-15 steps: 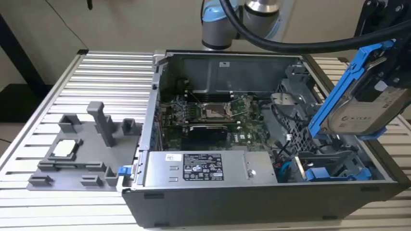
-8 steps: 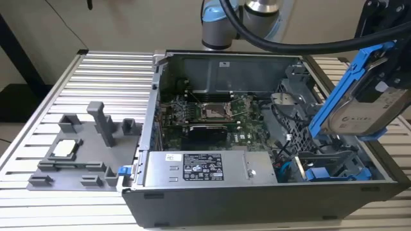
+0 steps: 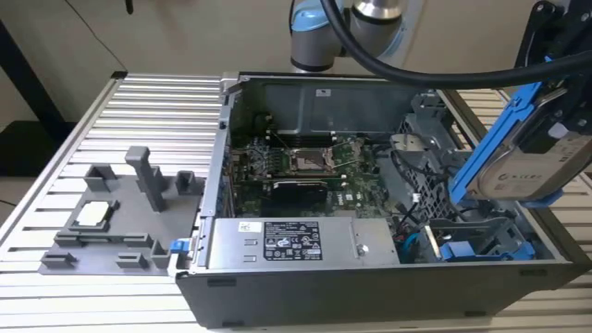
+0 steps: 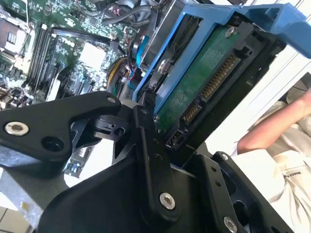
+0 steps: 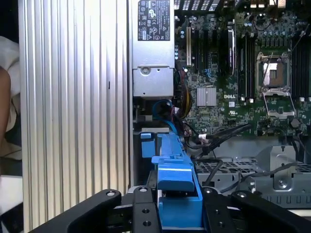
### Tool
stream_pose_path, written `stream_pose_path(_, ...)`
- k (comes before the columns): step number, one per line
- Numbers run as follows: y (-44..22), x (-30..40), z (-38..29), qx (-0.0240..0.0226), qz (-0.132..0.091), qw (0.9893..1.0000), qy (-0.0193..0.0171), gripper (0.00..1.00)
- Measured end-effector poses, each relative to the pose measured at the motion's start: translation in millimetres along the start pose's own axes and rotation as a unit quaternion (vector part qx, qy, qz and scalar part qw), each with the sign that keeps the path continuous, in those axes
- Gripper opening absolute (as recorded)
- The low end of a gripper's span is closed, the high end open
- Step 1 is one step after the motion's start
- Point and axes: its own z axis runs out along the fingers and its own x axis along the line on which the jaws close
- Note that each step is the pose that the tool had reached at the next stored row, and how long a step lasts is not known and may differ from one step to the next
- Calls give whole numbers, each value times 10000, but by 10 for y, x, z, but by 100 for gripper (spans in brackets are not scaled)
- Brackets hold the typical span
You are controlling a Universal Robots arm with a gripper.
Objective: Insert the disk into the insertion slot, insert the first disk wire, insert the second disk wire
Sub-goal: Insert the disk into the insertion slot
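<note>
Disk (image 3: pixel 532 163) sits clamped in my claw (image 5: pixel 177 211), with the fingers (image 5: pixel 142 213) pressed in on either side of its blue carrier, so the claw is closed down to the carrier's thickness. I hold it on edge and tilted, above the open computer case (image 3: pixel 370 298) at the exterior view's right. It is over the corner where the drive bay (image 3: pixel 490 232), which I take to be the insertion slot, sits with its blue-fronted piece (image 3: pixel 458 250). The disk is clear of the bay, not in it. To do this well, I judge I must square the carrier's long edges to the bay's rails before any contact, since the present tilt would jam one corner. The end with the green circuit board (image 4: pixel 204 82) and its connector row should end up where the wires can reach it. The loose cables (image 5: pixel 218 136) lying just beside the bay could snag under the carrier, so a slow, straight entry seems wise. Much is uncertain. In the exterior view the disk covers part of the bay's mouth and runs off the picture's edge. In the first wrist view the carrier hides what lies right under it. I cannot tell which cables are the disk wires, nor how much gap remains to the bay. A person's arm (image 4: pixel 272 131) beyond the worktop (image 3: pixel 157 111) is cut off.
</note>
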Motion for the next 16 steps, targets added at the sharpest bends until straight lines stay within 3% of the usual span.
stream_pose_path(16, -4, 219, 0, 0, 0, 10000, 0, 33)
